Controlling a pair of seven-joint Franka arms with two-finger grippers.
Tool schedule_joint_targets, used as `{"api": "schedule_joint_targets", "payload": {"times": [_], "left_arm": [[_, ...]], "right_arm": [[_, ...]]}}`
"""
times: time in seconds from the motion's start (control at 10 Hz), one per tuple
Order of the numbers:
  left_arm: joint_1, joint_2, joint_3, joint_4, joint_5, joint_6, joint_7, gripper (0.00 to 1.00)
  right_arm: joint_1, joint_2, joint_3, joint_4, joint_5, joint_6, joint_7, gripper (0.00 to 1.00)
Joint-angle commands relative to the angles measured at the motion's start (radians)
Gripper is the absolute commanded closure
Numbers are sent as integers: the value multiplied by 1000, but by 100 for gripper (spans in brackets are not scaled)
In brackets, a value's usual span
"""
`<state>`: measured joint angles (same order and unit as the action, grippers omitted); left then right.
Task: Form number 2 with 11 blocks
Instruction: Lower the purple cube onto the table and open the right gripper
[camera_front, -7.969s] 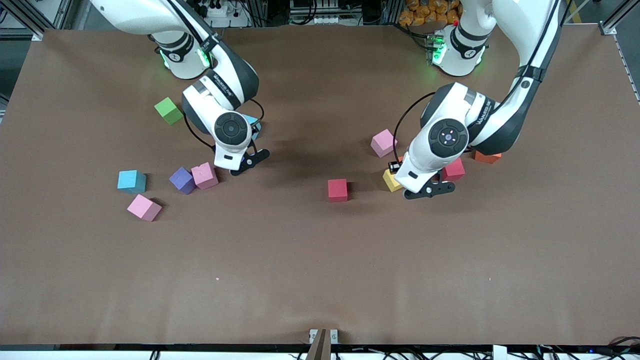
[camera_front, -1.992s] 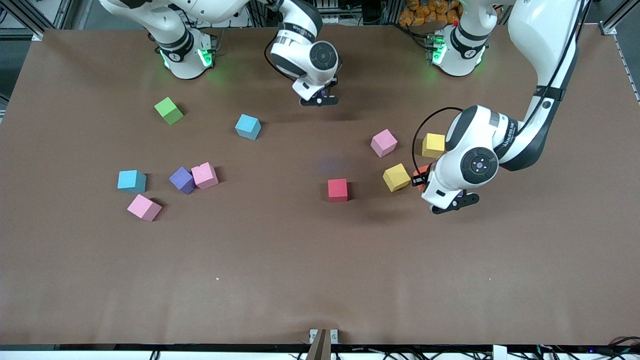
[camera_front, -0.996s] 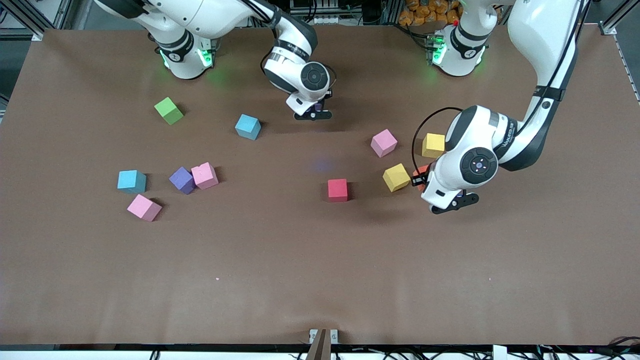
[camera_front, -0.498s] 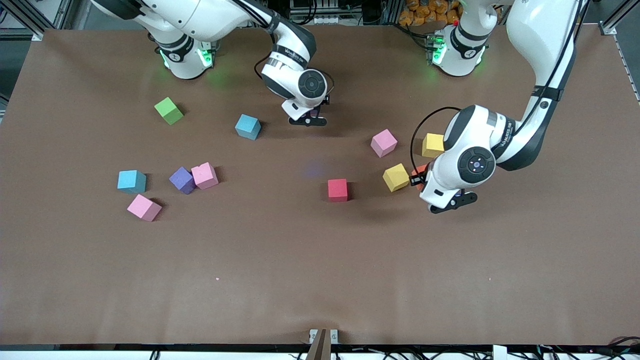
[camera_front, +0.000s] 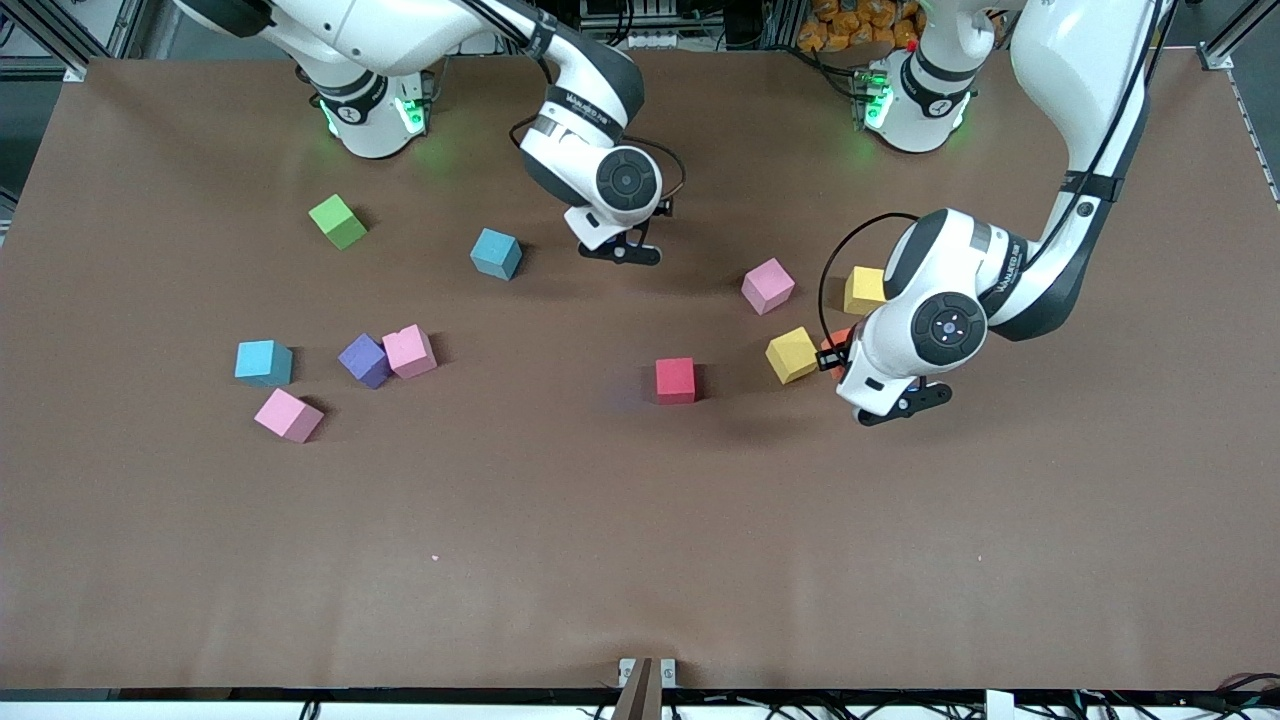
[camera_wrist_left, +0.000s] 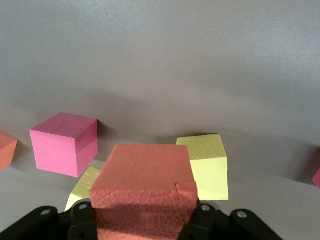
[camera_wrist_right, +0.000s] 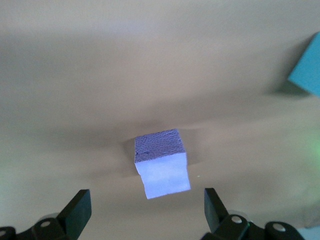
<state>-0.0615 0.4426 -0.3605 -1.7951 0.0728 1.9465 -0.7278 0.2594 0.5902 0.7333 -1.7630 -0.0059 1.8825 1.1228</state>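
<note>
The right gripper (camera_front: 618, 250) stands wide open, low over the table between the two arm bases. It gripped a purple cube (camera_wrist_right: 161, 165) a second ago; that cube now sits on the table between its spread fingers. This looks like the first of the blocks laid down for the number 2, which has no shape yet.

The left gripper (camera_front: 893, 405) stays clamped on an orange cube (camera_wrist_left: 145, 192), hanging over the table toward the left arm's end, beside the yellow cubes (camera_front: 793, 354).

By count:
- three pink cubes (camera_front: 768, 285)
- two purple
- two yellow
- two red
- two orange cubes (camera_front: 836, 345), counting the held one
- two blue cubes (camera_front: 496, 253)
- one green cube (camera_front: 337, 221)
</note>
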Motion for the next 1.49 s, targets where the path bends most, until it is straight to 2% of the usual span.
{"api": "schedule_joint_targets", "payload": {"times": [0.0, 0.3, 0.4, 0.5, 0.6, 0.8, 1.0, 1.1, 1.2, 1.39], "left_arm": [[-1, -12, -3, -7, -22, -11, -18, 72], [-9, -19, -55, -32, -24, -9, -140, 71], [-8, -22, -92, -47, -24, -8, -197, 71], [-7, -25, -131, -58, -24, -6, -272, 71], [-7, -25, -180, -67, -24, -3, -356, 71], [-6, -25, -259, -104, -24, 24, -490, 68], [-6, -66, -326, -234, -22, 159, -625, 67], [-6, -99, -365, -316, -24, 240, -701, 67], [-6, -104, -401, -357, -22, 290, -787, 67], [-30, -93, -458, -388, -22, 342, -943, 63]], "right_arm": [[-84, -65, -26, 69, 23, -132, -3, 0], [-210, -166, -97, 65, 23, -224, -11, 0], [-239, -202, -138, 62, 20, -235, -23, 0], [-245, -235, -214, 65, 21, -255, -91, 0], [-280, -272, -257, 66, 23, -298, -223, 0], [-296, -357, -392, 71, 26, -356, -424, 0], [-311, -407, -494, 80, 26, -382, -694, 0], [-321, -426, -529, 97, 24, -393, -777, 0], [-336, -443, -563, 120, 24, -405, -854, 0], [-359, -499, -616, 132, 24, -405, -1000, 0]]}}
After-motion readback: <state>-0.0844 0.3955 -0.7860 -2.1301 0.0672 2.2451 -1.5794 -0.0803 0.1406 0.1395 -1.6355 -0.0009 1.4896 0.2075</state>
